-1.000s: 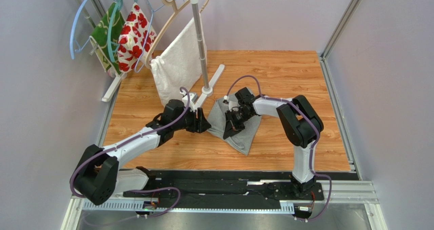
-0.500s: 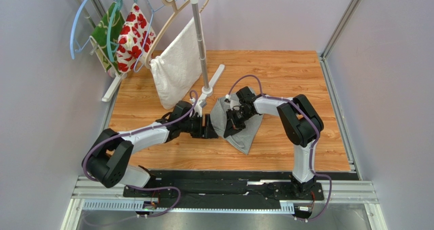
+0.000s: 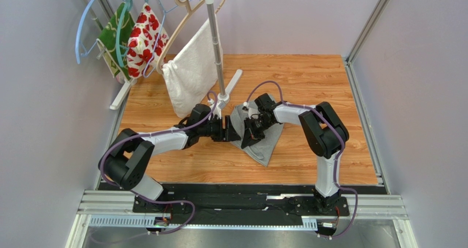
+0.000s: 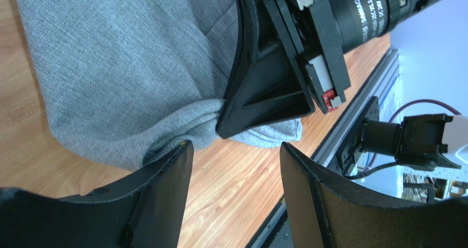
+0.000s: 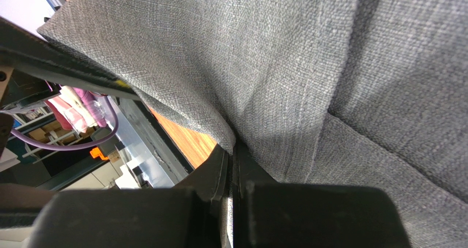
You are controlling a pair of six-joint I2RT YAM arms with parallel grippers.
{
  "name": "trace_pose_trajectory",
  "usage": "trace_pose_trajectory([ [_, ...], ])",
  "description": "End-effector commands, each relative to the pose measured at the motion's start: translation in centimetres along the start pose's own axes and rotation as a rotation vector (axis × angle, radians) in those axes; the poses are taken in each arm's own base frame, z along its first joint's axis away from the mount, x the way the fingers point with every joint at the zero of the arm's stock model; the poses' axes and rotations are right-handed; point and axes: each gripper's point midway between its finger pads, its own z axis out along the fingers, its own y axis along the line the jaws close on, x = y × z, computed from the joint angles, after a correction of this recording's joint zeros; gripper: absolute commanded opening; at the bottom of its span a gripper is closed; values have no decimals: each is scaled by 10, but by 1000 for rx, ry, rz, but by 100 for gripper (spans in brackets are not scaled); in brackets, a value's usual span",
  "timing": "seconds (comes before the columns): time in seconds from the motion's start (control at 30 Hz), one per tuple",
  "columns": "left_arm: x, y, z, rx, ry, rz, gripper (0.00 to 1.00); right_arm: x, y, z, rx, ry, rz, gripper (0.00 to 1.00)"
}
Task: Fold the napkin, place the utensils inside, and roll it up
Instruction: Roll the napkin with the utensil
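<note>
Starting wide on the wooden surface point(image 3: 307, 78), with a clothes rack point(image 3: 215, 50) standing at the far left. Picking out the left arm point(image 3: 165, 141): laid low from the near left, elbow bent close to the base, forearm running right. Over to the right arm point(image 3: 321, 130): up from the near right, folded hard at the elbow, forearm reaching left, wrist tipped down. Between them, finding the napkin point(image 3: 266, 145), bunched and folded mid-surface, one corner trailing toward the near side. Down to the left claw point(image 4: 236, 149) now: spread wide, gripping nothing, fingertips just beside the napkin's left edge with bare wood between them. Then the right claw point(image 5: 233, 160): clamped tight on a raised fold of the grey cloth, with the fabric gathering at its tip in the left wrist view. Compared with a second ago: left arm swung farther in from the near left, left claw pushed right from the cloth's left corner to farther in at its left edge. No change on the right arm, same pinch, same spot.
</note>
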Motion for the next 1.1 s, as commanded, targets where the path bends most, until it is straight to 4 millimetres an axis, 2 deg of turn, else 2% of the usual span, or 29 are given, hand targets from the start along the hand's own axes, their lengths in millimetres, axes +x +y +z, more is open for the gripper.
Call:
trace_pose_trajectory([
  [0.0, -23, -9, 8, 37, -82, 44, 67, -10, -24, 2, 108, -37, 1, 0],
  [0.27, -33, 1, 11, 10, -157, 74, 66, -11, -18, -1, 95, -46, -14, 2],
  [0.33, -34, 4, 13, 2, -162, 86, 66, -13, -15, -5, 92, -57, -22, 6],
  [0.43, -33, 9, 17, -9, -150, 92, 66, -14, -6, -12, 84, -76, -38, 25],
  [0.63, -24, 19, 26, -18, -124, 78, 66, -19, 7, -23, 78, -116, -55, 41],
  [0.73, -18, 28, 30, -32, -118, 69, 65, -19, 11, -28, 82, -131, -63, 44],
  [0.9, -19, 29, 35, -25, -117, 52, 65, -15, 13, -36, 101, -150, -71, 49],
  [1.0, -20, 30, 36, -33, -116, 52, 65, -7, 13, -45, 124, -168, -113, 51],
  [1.03, -22, 30, 36, -39, -118, 54, 65, -2, 7, -46, 148, -171, -115, 52],
  [1.07, -20, 32, 36, -49, -105, 53, 65, -1, 12, -54, 156, -195, -148, 52],
])
